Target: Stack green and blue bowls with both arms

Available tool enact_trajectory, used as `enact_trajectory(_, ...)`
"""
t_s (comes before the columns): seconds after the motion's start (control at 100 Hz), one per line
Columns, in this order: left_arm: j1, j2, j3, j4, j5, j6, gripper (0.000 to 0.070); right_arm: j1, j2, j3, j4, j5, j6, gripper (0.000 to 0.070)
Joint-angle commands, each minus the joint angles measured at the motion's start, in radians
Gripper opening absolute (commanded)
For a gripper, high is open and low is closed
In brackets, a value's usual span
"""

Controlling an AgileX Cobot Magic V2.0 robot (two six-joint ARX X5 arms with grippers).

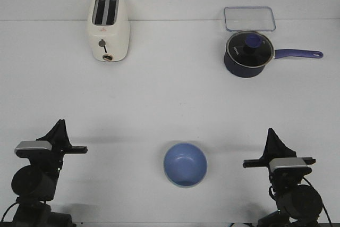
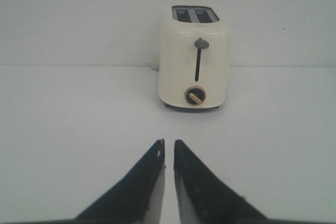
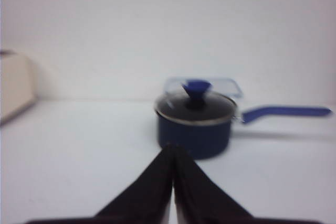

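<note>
At the near edge of the bench (image 1: 159, 104), the blue bowl (image 1: 185, 164) sat at six o'clock between my moving arms, a pale rim hinting the green one might already be nested beneath; I could not tell. The left gripper (image 2: 168, 153) was nearly pressed together, the right gripper (image 3: 173, 156) fully. I judged a careful top-down check wisest before any grasp.

Cream toaster (image 1: 108, 27) far left; lidded navy saucepan (image 1: 248, 53) (clear container (image 1: 249, 18) just behind) far right.
</note>
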Motion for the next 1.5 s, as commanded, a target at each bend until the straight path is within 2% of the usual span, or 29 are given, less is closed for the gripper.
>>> enact_trajectory(0.0,0.004,-0.020,0.018,0.027,0.001,0.002,0.0014,0.005,-0.006,0.005,0.018,0.003,-0.015,0.0000)
enact_trajectory(0.69,0.003,-0.126,0.013,0.043,0.002,0.010,0.0015,0.005,-0.006,0.005,0.018,0.003,-0.015,0.0000)
enact_trajectory(0.86,0.027,-0.189,-0.116,0.095,0.008,0.024,0.0015,0.005,-0.006,0.005,0.018,0.003,-0.015,0.0000)
enact_trajectory(1.03,0.077,-0.264,-0.290,0.095,0.129,0.023,0.0015,0.005,-0.006,0.005,0.018,0.003,-0.015,0.0000)
enact_trajectory(1.21,0.108,-0.357,-0.371,0.094,0.130,0.006,0.0015,0.005,-0.006,0.005,0.018,0.003,-0.015,0.0000)
enact_trajectory(1.36,0.114,-0.354,-0.404,0.133,0.129,0.009,0.0015,0.005,-0.006,0.005,0.019,0.003,-0.015,0.0000)
enact_trajectory(1.49,0.114,-0.352,-0.406,0.111,0.133,-0.002,0.0015,0.005,-0.005,0.005,0.019,0.003,-0.015,0.0000)
